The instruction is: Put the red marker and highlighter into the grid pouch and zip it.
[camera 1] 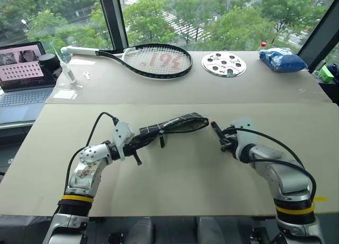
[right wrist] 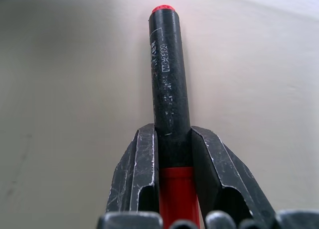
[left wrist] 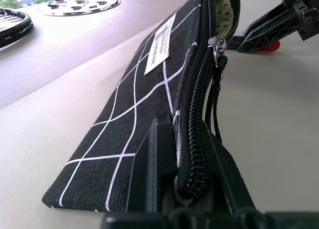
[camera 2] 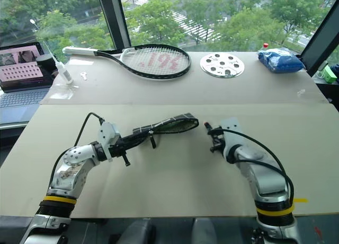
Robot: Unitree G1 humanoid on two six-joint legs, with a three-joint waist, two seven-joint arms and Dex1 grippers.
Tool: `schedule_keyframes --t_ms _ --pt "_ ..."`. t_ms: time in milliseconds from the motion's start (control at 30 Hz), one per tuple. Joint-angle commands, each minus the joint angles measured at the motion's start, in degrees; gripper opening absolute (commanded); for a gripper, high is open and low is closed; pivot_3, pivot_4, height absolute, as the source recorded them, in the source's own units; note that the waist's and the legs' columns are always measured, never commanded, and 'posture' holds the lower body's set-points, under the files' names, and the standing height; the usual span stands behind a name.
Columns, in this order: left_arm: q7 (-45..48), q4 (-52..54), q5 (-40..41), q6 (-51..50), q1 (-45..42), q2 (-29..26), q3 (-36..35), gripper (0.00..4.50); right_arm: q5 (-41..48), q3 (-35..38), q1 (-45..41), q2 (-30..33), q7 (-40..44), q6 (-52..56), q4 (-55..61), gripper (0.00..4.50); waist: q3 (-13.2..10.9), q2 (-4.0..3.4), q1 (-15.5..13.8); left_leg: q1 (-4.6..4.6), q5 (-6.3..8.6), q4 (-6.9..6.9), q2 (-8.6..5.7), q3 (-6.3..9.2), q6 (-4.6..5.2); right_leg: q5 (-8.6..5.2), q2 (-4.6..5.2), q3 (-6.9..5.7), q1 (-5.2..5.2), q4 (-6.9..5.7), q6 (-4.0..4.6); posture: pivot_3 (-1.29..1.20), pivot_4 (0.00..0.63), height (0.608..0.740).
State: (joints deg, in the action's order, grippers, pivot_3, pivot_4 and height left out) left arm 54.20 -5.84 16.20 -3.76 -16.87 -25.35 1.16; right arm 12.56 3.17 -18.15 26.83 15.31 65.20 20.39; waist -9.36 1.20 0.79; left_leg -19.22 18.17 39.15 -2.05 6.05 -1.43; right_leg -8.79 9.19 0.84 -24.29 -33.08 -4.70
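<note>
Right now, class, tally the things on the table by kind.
Marker: 1
Pouch: 1
Racket: 1
Perforated disc: 1
Blue bag: 1
Laptop: 1
White bottle: 1
Small white key-like thing: 1
Total: 8

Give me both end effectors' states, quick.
Left end effector: shut on the grid pouch.
Right end effector: shut on the red marker.

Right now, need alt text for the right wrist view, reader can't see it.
The right claw is shut on the red marker, its two black fingers pinching the marker where the black barrel meets the red cap. The barrel points away from the camera and ends in a small red tip, over a plain beige table.
</note>
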Motion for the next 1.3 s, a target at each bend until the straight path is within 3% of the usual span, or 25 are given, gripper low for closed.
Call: schedule_keyframes --t_ms 33,167,333,500,767,1067,1300 --pt "-0.2 0.71 0.64 0.98 -0.36 0.22 -0.37 0.0 0.28 1.5 -1.29 5.89 5.3 -5.63 0.97 0.56 -0.02 -0.02 -0.01 -0.02 0.0 0.0 0.0 0.0 0.0 0.0 0.0 0.0 -0.01 0.01 0.0 0.0 0.15 0.74" --pt "0.22 0.06 0.43 1.17 -0.74 0.37 -0.09 0.0 2.43 6.24 -3.88 13.4 13.6 -15.4 2.91 0.56 -0.07 -0.1 0.18 -0.06 0.0 -0.01 0.0 0.0 0.01 0.0 -0.01 0.0 -0.06 0.03 -0.01 0.0 0.15 0.74" --pt "0.81 -0.9 0.29 1.44 -1.48 0.46 0.02 0.0 2.39 3.68 3.76 27.66 32.25 -32.88 11.3 0.56 -0.09 -0.14 0.17 -0.04 0.02 -0.1 0.03 -0.01 0.03 -0.06 -0.03 -0.03 -0.04 0.09 -0.07 0.0 0.15 0.74" --pt "1.19 -1.68 0.23 1.83 -2.0 0.58 0.14 0.0 -3.49 0.4 3.71 34.14 35.52 -40.96 9.74 0.56 -0.11 -0.08 0.27 -0.07 0.02 0.04 -0.04 -0.11 0.04 -0.04 0.1 0.03 0.02 0.11 -0.15 0.0 0.15 0.74" --pt "1.4 -1.45 0.21 2.08 -1.65 0.42 0.11 0.0 -10.02 -7.89 -3.22 30.98 34.15 -44.22 8.21 0.56 -0.11 -0.08 0.08 -0.07 0.02 0.05 -0.01 -0.08 0.03 -0.04 0.06 0.01 -0.02 0.08 -0.11 0.0 0.15 0.74" --pt "1.13 -0.2 0.32 1.95 -1.02 0.23 0.04 0.0 -15.6 -13.36 -4.51 29.62 35.95 -48.25 7.39 0.56 -0.11 -0.08 -0.02 -0.11 0.02 0.05 -0.01 -0.08 0.02 -0.04 0.06 0.0 -0.03 0.1 -0.11 0.0 0.15 0.74" --pt "1.27 0.07 0.42 1.73 -1.14 0.29 0.26 0.0 -21.77 -19.32 -9.88 24.25 34.85 -50.52 2.96 0.56 -0.11 -0.08 0.28 -0.08 0.02 0.04 0.0 -0.08 0.02 -0.04 0.04 0.01 -0.05 0.08 -0.1 0.0 0.15 0.74"
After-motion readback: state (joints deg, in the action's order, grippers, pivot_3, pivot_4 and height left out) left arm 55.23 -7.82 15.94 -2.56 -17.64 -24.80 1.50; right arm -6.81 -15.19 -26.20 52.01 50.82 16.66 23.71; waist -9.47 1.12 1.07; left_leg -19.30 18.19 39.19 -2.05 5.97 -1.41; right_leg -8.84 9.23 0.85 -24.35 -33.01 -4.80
